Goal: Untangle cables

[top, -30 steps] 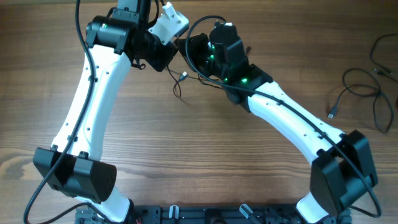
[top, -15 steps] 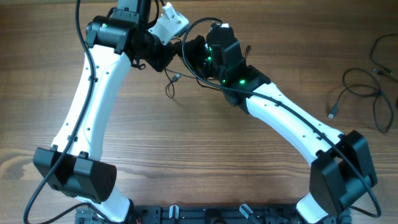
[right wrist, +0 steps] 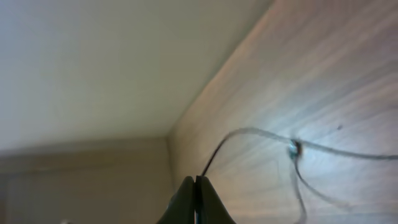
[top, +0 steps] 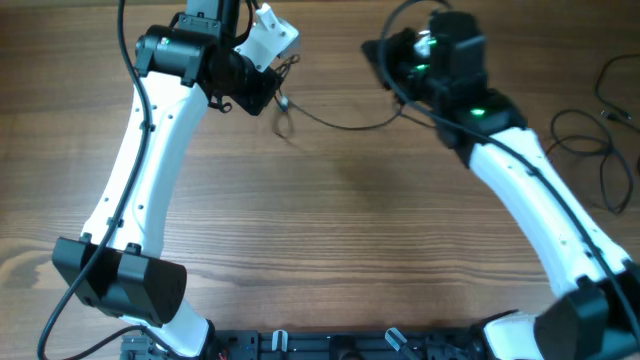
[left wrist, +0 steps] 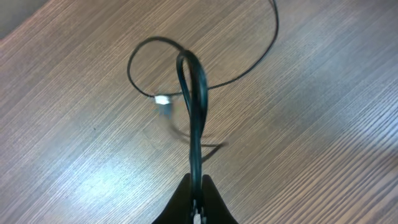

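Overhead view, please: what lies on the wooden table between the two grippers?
In the overhead view, only a thin black cable spans between the left gripper and the right gripper, sagging over bare wooden table; only the left gripper pinches it.

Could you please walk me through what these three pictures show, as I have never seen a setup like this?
These are two robot arms at a wooden table. The overhead picture looks down on both; the other two come from cameras on each wrist, looking past that arm's own fingers. The left gripper is shut on a thin black cable, which loops below it with a small silvery plug at its end. The right gripper is shut on nothing. Overhead, a cable runs between the two grippers. More loose cables lie at the table's right edge.
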You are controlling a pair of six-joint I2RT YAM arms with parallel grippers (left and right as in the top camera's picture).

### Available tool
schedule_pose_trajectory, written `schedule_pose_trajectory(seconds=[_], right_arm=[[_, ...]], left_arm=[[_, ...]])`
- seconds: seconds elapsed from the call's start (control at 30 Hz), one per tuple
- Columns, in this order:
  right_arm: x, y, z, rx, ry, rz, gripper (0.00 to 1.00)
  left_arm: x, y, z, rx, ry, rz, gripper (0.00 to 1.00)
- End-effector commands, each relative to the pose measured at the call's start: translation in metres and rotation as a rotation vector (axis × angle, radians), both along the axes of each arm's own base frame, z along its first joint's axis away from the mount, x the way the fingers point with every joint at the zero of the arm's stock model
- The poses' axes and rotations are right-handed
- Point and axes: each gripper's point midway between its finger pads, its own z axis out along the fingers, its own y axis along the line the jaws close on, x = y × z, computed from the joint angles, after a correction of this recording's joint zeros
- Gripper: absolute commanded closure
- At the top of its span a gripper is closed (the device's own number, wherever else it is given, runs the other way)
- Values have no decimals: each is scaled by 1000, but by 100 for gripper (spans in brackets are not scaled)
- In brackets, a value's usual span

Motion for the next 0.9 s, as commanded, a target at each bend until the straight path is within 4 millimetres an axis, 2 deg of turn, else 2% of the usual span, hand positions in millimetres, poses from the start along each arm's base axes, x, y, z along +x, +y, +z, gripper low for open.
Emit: schedule_pose_trajectory(seconds=[0.0,0.07,0.13,0.17,0.2,0.23,0.33,0.47,0.5,0.57,0.6,0.63,0.77,0.87], right_arm=[[-12,-39,39,-36,-101,-4,96],[-17,-44,45,-43,-112,14,96],[-25,-31,38,-38,-79,57,95],[-28,-24,33,-43,-64,72,68],[-29,-18,29,-45,-54,86,49],[-31,-2,19,-51,-34,119,39],[-32,37,-9,-79,4,175,40],[-31,78,-31,-75,8,239,43],[-30,84,-35,-70,8,243,50],[-24,95,-42,-73,-8,242,81],[-22,101,-44,-71,-20,245,83],[-18,108,-47,-68,-38,246,82],[-8,124,-48,-27,-85,248,71],[-4,126,-45,-16,-108,243,71]], left_arm=[[0,3,9,-9,-17,29,96],[0,3,9,-10,-17,30,96],[1,3,10,-13,-17,35,96],[2,3,10,-21,-17,50,96],[2,3,10,-23,-16,52,96],[1,3,10,-23,-15,52,96],[1,1,10,-30,-13,48,96],[1,1,11,-35,-10,57,96],[1,1,11,-37,-9,55,96],[0,0,11,-43,-7,53,96],[0,-1,11,-47,-5,55,96],[0,-2,11,-52,-2,54,96],[-2,-3,11,-58,5,50,96],[-3,-4,11,-66,9,45,96]])
